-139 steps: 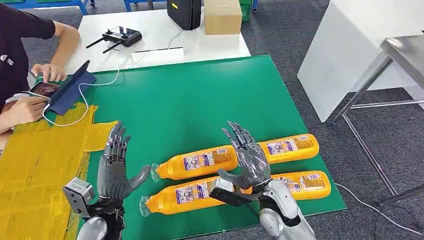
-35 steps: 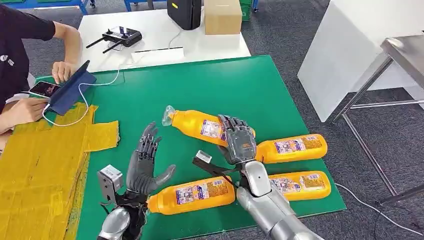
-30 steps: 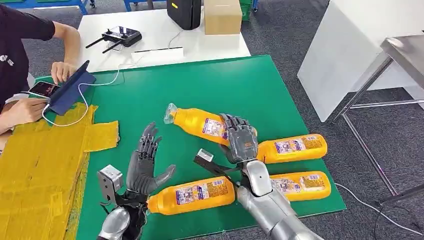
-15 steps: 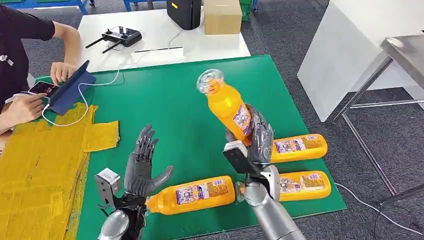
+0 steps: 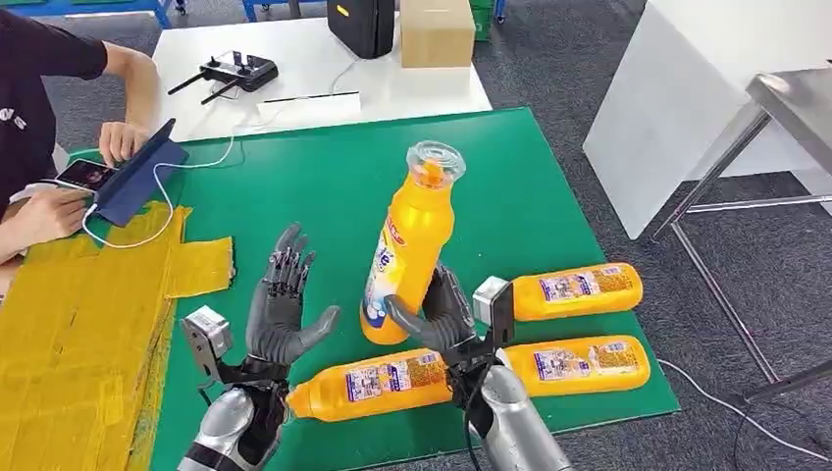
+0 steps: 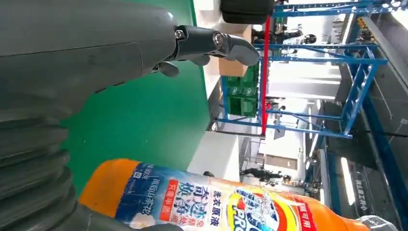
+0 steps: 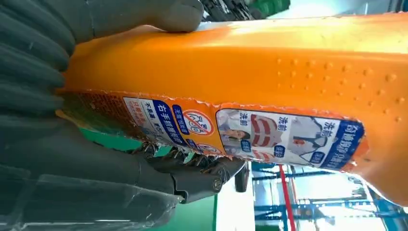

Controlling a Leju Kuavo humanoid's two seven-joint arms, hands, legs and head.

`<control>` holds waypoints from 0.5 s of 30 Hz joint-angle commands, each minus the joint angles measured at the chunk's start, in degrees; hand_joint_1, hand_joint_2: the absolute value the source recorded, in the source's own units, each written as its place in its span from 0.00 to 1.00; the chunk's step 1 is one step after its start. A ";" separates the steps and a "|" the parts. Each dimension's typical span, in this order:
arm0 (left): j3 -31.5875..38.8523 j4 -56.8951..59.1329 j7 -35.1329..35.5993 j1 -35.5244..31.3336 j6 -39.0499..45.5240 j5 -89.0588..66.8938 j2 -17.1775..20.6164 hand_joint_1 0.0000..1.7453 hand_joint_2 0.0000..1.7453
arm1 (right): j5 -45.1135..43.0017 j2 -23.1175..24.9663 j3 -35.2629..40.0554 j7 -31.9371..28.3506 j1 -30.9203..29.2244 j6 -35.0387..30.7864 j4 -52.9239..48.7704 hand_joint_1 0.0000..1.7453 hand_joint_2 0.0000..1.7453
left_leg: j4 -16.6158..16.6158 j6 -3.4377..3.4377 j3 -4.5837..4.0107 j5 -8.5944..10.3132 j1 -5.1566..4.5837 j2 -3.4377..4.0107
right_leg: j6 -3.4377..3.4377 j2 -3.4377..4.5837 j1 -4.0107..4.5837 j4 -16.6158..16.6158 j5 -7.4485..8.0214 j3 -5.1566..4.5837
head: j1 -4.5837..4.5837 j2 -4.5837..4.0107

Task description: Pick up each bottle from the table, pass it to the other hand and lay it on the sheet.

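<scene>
Looking at the green desk (image 5: 324,186), we see the yellow sheet (image 5: 69,324) at its left side. Our right hand (image 5: 442,319) grips an orange bottle (image 5: 404,250) near its base, held upright above the desk. Our left hand (image 5: 280,314) hovers just beside it, fingers (image 5: 285,270) spread, holding nothing. Three more bottles (image 5: 378,381) lie on the desk.

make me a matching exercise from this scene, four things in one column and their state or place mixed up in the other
Things:
1. right hand
2. left hand
3. remote control
4. cardboard box

States or places:
A. open, palm turned toward the raised bottle, holding nothing
B. on the white table, beside a black case
C. grips an orange bottle, held upright with its cap on top
D. on the white table, with two black antennas

Pairs: 1-C, 2-A, 3-D, 4-B
</scene>
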 commanded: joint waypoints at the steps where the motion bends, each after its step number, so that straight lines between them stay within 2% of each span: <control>1: -3.65 4.76 0.41 -4.05 -0.33 0.52 1.36 0.00 1.00 | 4.33 -0.27 6.61 0.18 -4.43 -2.40 7.88 1.00 1.00 | -0.05 -0.07 0.16 -0.03 0.05 -0.11 | -0.03 0.05 0.03 -0.06 -0.03 0.17 | 0.02 0.00; 2: -3.86 5.00 0.49 -4.30 -0.39 0.55 1.33 0.00 1.00 | 5.50 -0.18 7.49 0.15 -4.84 -2.95 8.23 1.00 1.00 | -0.02 -0.16 0.47 -0.17 0.19 -0.20 | -0.08 0.17 0.14 -0.08 -0.14 0.50 | 0.00 0.00; 5: -3.99 5.27 0.50 -4.53 -0.42 0.56 1.31 0.00 1.00 | 6.87 -0.06 8.24 0.36 -5.28 -4.06 8.78 1.00 1.00 | -0.03 -0.05 0.10 -0.03 0.04 -0.06 | -0.02 0.08 0.03 -0.05 0.00 0.11 | 0.00 0.00; 8: -4.45 5.27 0.49 -4.37 -0.50 0.52 1.37 0.00 1.00 | 9.76 0.03 9.20 1.40 -6.17 -8.10 10.72 1.00 1.00 | -0.04 -0.05 0.12 -0.02 0.04 -0.08 | -0.02 0.07 0.02 -0.06 -0.01 0.13 | 0.00 0.00; 13: -4.45 5.27 0.49 -4.37 -0.50 0.52 1.37 0.00 1.00 | 9.76 0.03 9.20 1.40 -6.17 -8.10 10.72 1.00 1.00 | -0.04 -0.05 0.14 -0.02 0.05 -0.09 | -0.02 0.06 0.03 -0.06 -0.02 0.14 | 0.00 0.00; 15: -4.82 4.79 0.38 -4.01 -0.54 0.34 1.52 0.00 1.00 | 12.49 -0.27 10.09 1.81 -6.81 -11.13 11.66 1.00 1.00 | -0.04 -0.07 0.21 -0.05 0.07 -0.13 | -0.02 0.07 0.05 -0.07 -0.05 0.22 | 0.00 0.00</control>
